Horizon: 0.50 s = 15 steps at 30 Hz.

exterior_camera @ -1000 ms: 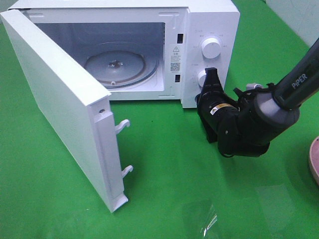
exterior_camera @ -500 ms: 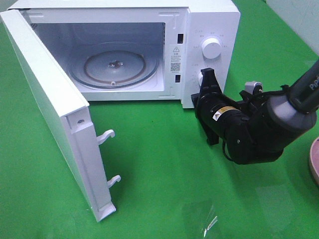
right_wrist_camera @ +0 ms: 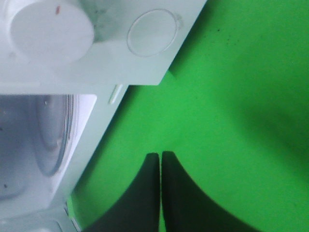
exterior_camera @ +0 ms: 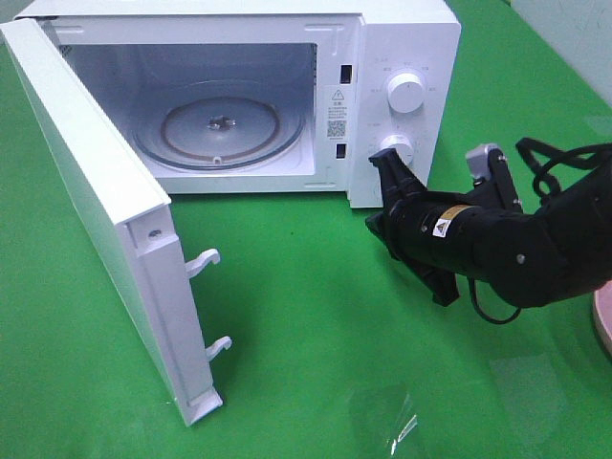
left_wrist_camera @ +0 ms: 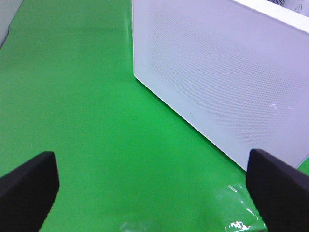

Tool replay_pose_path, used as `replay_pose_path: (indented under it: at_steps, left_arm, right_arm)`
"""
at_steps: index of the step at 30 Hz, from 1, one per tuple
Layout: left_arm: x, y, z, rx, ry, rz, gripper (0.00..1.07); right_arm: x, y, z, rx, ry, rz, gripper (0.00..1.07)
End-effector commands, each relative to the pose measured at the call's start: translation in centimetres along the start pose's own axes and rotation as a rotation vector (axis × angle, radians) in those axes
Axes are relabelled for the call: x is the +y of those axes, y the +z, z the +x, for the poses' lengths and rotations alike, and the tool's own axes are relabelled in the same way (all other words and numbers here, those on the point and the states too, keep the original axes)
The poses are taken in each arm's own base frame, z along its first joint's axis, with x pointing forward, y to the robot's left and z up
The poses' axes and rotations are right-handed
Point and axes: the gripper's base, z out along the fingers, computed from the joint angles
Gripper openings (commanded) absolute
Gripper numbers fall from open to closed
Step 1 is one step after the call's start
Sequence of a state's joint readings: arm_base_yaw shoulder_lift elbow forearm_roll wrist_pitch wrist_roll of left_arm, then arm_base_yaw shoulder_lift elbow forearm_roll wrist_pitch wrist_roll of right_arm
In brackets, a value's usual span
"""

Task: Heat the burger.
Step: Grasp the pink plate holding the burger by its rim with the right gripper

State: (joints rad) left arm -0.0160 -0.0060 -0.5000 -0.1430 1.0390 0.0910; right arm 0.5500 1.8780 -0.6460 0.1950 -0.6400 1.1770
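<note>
Green cloth point(exterior_camera: 306, 325) covers the whole work surface, and on it, in the upper left of the high view, stands a white microwave point(exterior_camera: 402, 29) with its door point(exterior_camera: 86, 191) swung wide toward the left edge of the frame. Two white latch hooks point(exterior_camera: 203, 263) stick out of the door's free edge. Inside the cavity a round glass turntable point(exterior_camera: 220, 129) lies flat and bare. The control panel at the microwave's right carries an upper knob point(exterior_camera: 405, 93) and a lower knob point(exterior_camera: 396, 147). The right gripper point(exterior_camera: 382, 163) sits just right of centre in the high view, low before that panel, its tip overlapping the lower knob there; its own camera shows the black fingers point(right_wrist_camera: 169, 193) pressed together with nothing between them, and a strip of cloth between them and the microwave. The left gripper point(left_wrist_camera: 152, 159) appears only in its wrist view – spread wide, grasping nothing, facing the dotted outer face of the door. A sliver of a pink plate point(exterior_camera: 604, 316) shows at the right edge of the high view. Where the burger lies cannot be told from these views.
</note>
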Motion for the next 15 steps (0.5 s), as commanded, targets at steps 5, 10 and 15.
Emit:
replay_pose_path:
  at_steps: [5, 10, 15]
  left_arm:
    - [0.0, -0.1, 0.1, -0.009, -0.006, 0.005, 0.98]
    - [0.0, -0.1, 0.1, -0.009, -0.006, 0.005, 0.98]
    - [0.0, -0.1, 0.1, -0.009, -0.006, 0.005, 0.98]
  right_arm:
    - [1.7, -2.4, -0.2, 0.094, -0.27, 0.073, 0.02]
    - [2.0, -4.7, -1.3, 0.172, -0.476, 0.188, 0.03]
    - [1.8, -6.2, -2.6, 0.27, -0.613, 0.312, 0.06]
